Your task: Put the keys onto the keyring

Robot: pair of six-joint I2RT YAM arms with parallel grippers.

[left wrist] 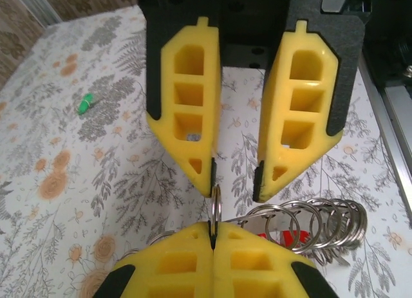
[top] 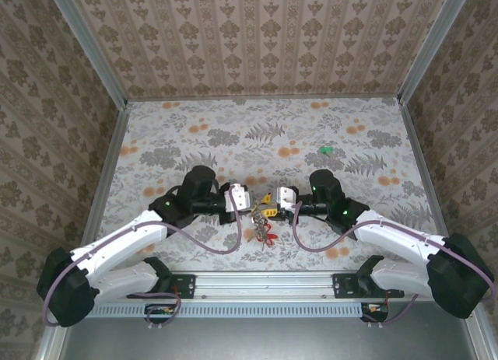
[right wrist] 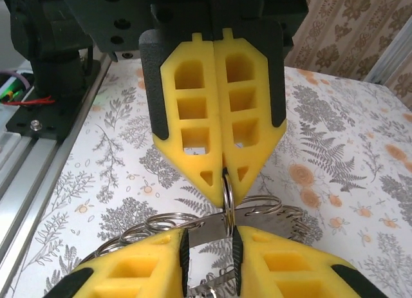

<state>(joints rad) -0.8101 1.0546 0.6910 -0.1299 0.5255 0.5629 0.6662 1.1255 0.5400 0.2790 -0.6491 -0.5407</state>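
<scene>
A thin silver keyring (left wrist: 216,208), seen edge-on, is pinched upright in my left gripper (left wrist: 213,226), which is shut on it. Facing it tip to tip is my right gripper (right wrist: 209,237), open, with the keyring (right wrist: 227,194) lying against its right pad. In the top view the left gripper (top: 249,200) and right gripper (top: 270,198) meet at the table's near middle. A bunch of keys (top: 261,226) with red tags and several small split rings (left wrist: 315,224) hangs below them. One green key (top: 325,149) lies apart on the cloth, beyond the grippers and a little right of centre.
The floral tablecloth (top: 233,134) is walled by patterned panels on three sides. A metal rail (top: 264,282) with the arm bases runs along the near edge. The green key (left wrist: 85,103) is the one loose item away from the grippers.
</scene>
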